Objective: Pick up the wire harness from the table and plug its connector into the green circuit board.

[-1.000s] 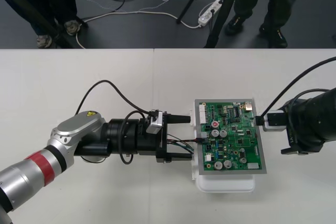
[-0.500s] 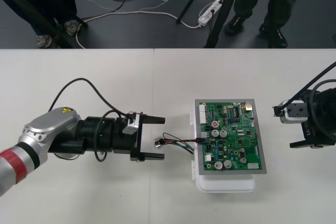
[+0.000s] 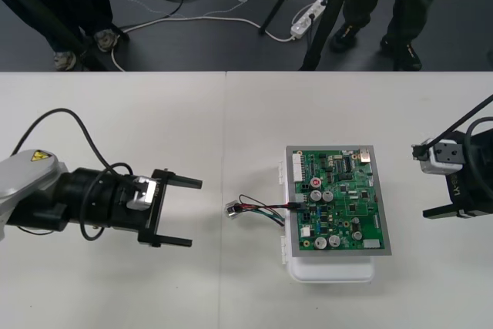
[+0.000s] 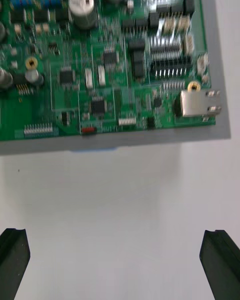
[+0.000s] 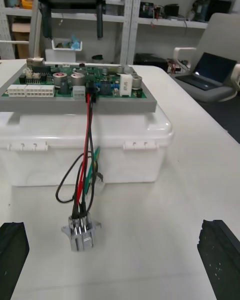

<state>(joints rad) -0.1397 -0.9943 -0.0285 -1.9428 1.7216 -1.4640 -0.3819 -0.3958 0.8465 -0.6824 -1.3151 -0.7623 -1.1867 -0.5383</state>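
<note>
The green circuit board (image 3: 339,202) sits on its white base (image 3: 331,271) right of the table's middle. The harness's black plug (image 3: 297,206) sits in the board's left edge; in the left wrist view the plug (image 5: 90,88) stands in the board (image 5: 60,85) with the wires (image 5: 86,150) hanging down. The metal socket (image 3: 233,209) lies on the table left of the board, and it shows again as the socket (image 5: 80,230) just ahead of my left fingers. My left gripper (image 3: 194,213) is open, well left of the socket. My right gripper (image 3: 425,181) is open, right of the board (image 4: 110,55).
Bare table surrounds the board on all sides but the left. Beyond the far table edge, cables and a power strip (image 3: 306,19) lie on the dark floor. Beyond the board, the left wrist view takes in the right gripper (image 5: 72,27).
My left gripper has pulled back leftward, away from the board and harness, staying open. The harness stays with its plug at the board. My right gripper drew back to the right.
</note>
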